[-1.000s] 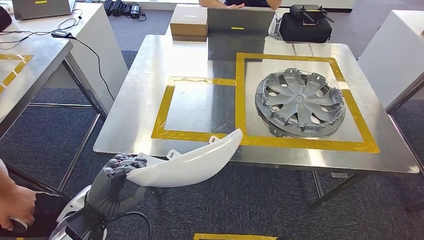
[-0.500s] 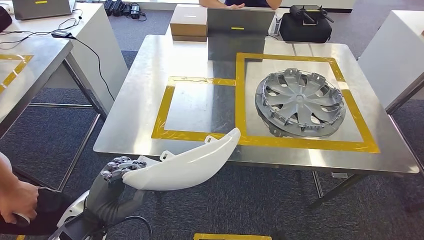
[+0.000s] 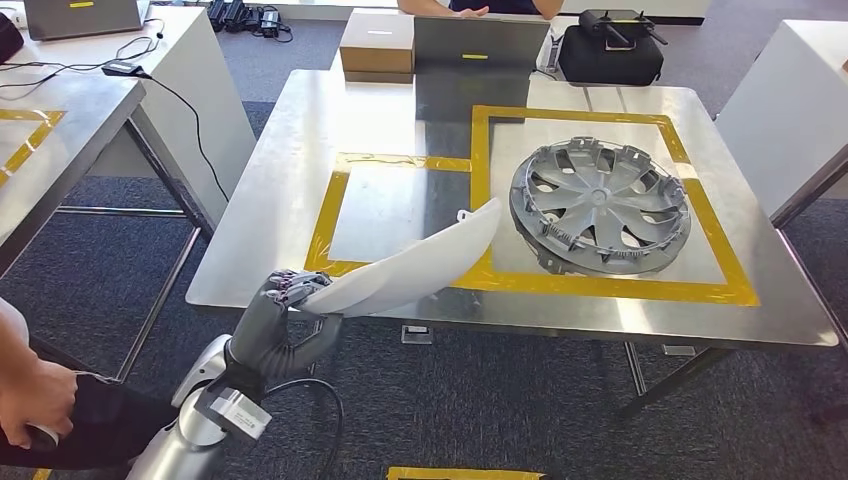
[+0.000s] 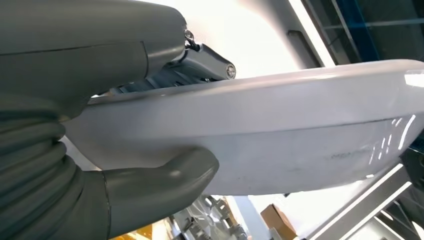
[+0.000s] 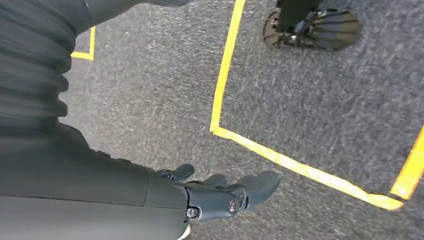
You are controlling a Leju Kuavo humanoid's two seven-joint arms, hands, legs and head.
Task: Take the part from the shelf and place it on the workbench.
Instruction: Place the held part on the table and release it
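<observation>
You're holding the white part (image 3: pixel 410 268) w/ left hand (image 3: pixel 283 310) at its end nearest the counter (image 3: pixel 270 200) edge, looking light, stiff, glossy-slick, so grip's cantilevering; right hand (image 5: pixel 220 192) hanging loosely open, empty.

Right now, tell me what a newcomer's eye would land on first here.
The long white part, held at one end by the left hand, slants up over the steel workbench's near edge. Beyond its tip, a grey wheel cover lies inside the larger yellow-taped square.
</observation>
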